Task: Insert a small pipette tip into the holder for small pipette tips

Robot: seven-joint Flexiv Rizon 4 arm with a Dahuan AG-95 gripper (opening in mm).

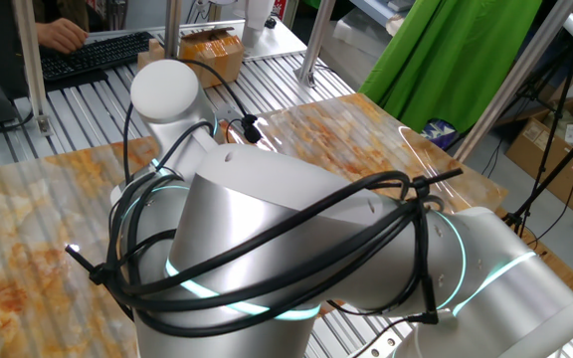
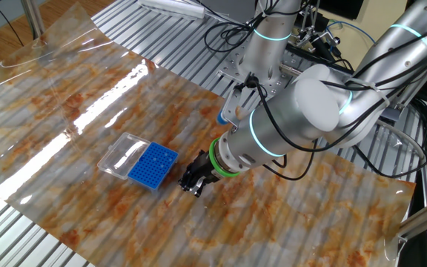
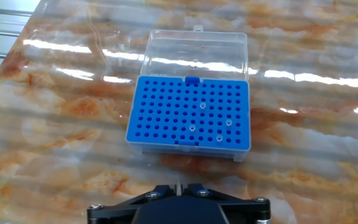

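The holder for small pipette tips is a bright-blue rack with a grid of tiny holes. It lies on the marbled table with its clear lid open behind it. A few holes hold tips. My gripper is just in front of the rack's near edge, shut on a thin pale pipette tip that pokes out between the fingers. In the other fixed view the gripper hovers low beside the right side of the rack. In the one fixed view the arm hides the rack and the gripper.
The marbled sheet covers a ribbed metal table. The arm's base and cables stand at the back. A keyboard and a cardboard box lie beyond the far edge.
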